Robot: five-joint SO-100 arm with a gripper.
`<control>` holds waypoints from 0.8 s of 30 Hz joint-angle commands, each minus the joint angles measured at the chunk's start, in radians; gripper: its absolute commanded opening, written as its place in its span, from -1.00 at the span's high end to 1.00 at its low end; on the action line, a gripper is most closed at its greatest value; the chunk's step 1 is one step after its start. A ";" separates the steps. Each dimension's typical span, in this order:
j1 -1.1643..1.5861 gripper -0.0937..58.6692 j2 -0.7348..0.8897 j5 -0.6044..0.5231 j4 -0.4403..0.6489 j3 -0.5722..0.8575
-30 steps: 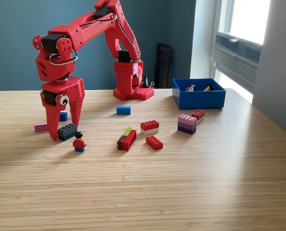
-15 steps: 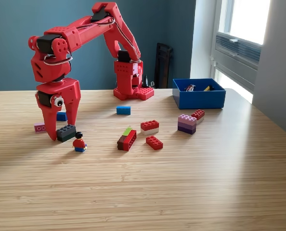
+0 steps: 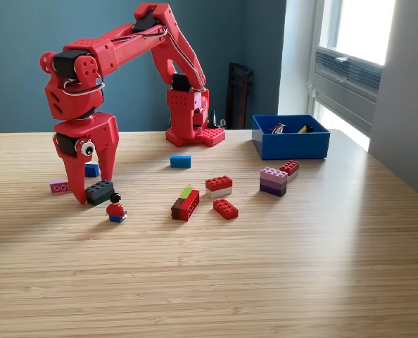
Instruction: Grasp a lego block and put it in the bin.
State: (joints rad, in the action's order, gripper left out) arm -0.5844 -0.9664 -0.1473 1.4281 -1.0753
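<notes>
My red gripper (image 3: 95,189) points straight down at the exterior view's left, its two fingers partly closed. A black lego block (image 3: 99,191) lies on the table between the fingertips. The fingers have closed on it. The blue bin (image 3: 290,137) stands at the back right of the view, far from the gripper, with a few small pieces inside.
A minifigure (image 3: 115,208) stands just in front of the black block. A pink brick (image 3: 59,186) and a small blue brick (image 3: 91,170) lie behind the gripper. Mid-table lie a blue brick (image 3: 181,161), red bricks (image 3: 219,185) and a purple stack (image 3: 273,181). The arm's base (image 3: 189,120) is at the back.
The gripper closed on the black block, which barely moved. Everything else is as it was.
</notes>
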 commanded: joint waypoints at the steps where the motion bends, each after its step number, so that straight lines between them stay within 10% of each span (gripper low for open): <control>1: -0.005 0.99 -0.021 0.025 0.026 0.043; 24: 0.402 1.00 -0.601 0.043 0.107 -0.296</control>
State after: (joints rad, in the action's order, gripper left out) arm -0.3022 -1.3407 -0.0905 1.5140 -1.3269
